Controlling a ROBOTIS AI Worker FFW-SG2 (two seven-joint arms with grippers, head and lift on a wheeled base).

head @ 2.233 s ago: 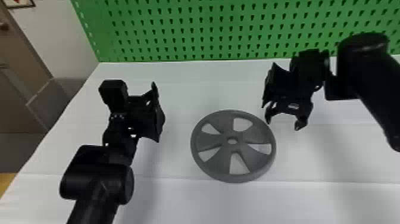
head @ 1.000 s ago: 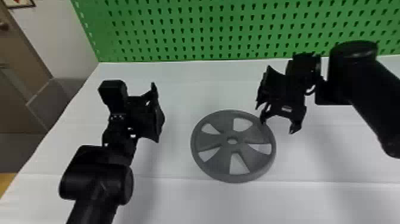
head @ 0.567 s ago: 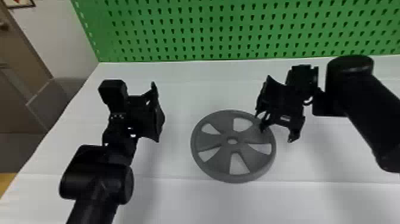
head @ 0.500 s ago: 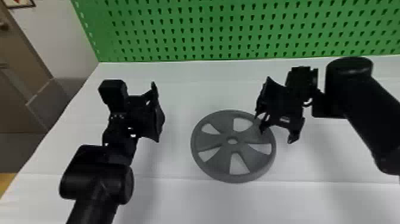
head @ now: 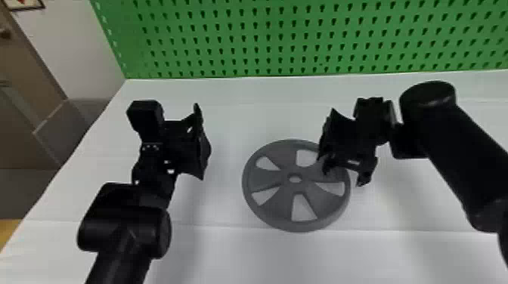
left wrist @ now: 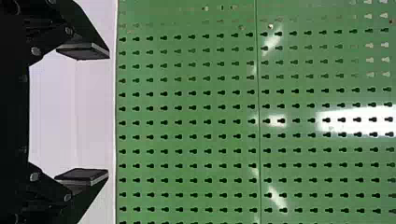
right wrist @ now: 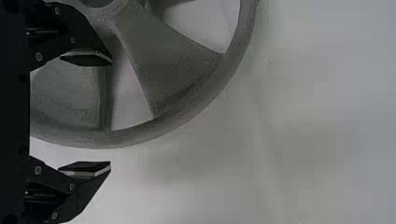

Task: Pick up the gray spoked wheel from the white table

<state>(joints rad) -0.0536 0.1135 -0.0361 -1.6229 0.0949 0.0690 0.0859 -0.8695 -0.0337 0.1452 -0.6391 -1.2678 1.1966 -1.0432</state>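
"Right wrist view: how should the gray spoked wheel (right wrist: 173,65) be taken?"

"It lies flat on the white table (right wrist: 303,140). The right gripper (right wrist: 110,113), spread over both sides of the rim (right wrist: 191,106), should be lowered squarely, then closed evenly."

"The left gripper (left wrist: 109,115)?"

"Spread, too, well apart. Matte, finely grained spokes (right wrist: 70,93) are seen, broadly flared."
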